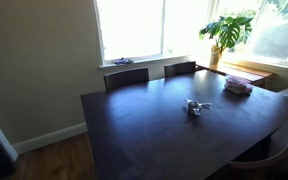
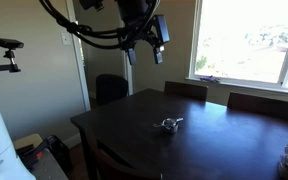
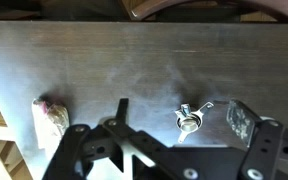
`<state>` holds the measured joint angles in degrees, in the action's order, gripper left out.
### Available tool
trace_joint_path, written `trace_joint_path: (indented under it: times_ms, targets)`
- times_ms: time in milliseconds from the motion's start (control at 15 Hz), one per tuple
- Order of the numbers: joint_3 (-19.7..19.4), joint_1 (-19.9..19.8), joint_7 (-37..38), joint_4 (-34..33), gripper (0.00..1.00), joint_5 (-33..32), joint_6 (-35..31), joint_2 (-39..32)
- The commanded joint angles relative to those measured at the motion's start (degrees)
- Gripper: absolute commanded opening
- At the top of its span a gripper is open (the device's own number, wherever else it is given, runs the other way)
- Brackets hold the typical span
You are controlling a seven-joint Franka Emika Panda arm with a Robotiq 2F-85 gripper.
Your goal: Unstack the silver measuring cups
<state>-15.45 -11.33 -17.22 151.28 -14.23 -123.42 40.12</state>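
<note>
The silver measuring cups (image 1: 196, 106) sit nested together near the middle of the dark table (image 1: 144, 125), their short handles fanned out. They also show in an exterior view (image 2: 170, 124) and in the wrist view (image 3: 190, 119). My gripper (image 2: 144, 52) hangs high above the table, open and empty. In the wrist view the cups lie between the two fingers of the gripper (image 3: 179, 108), nearer the right finger and far below.
A pinkish crumpled plastic package (image 1: 237, 87) lies near a table edge and also shows in the wrist view (image 3: 50, 115). Two chairs (image 1: 126, 78) stand at the window side. A potted plant (image 1: 229, 30) stands on a wooden bench by the window.
</note>
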Motion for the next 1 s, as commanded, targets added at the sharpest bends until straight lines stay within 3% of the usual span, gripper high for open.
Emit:
trace_joint_path:
  times_ms: [0, 533, 933]
  targets:
    - [0.24, -0.22, -0.14, -0.13, 1.00, 0.22, 0.14, -0.03]
    - [0.86, 0.67, 0.91, -1.09, 1.00, 0.92, -1.03, -2.39]
    - [4.14, 4.37, 2.41, -4.45, 1.00, 2.66, -8.88, -13.93]
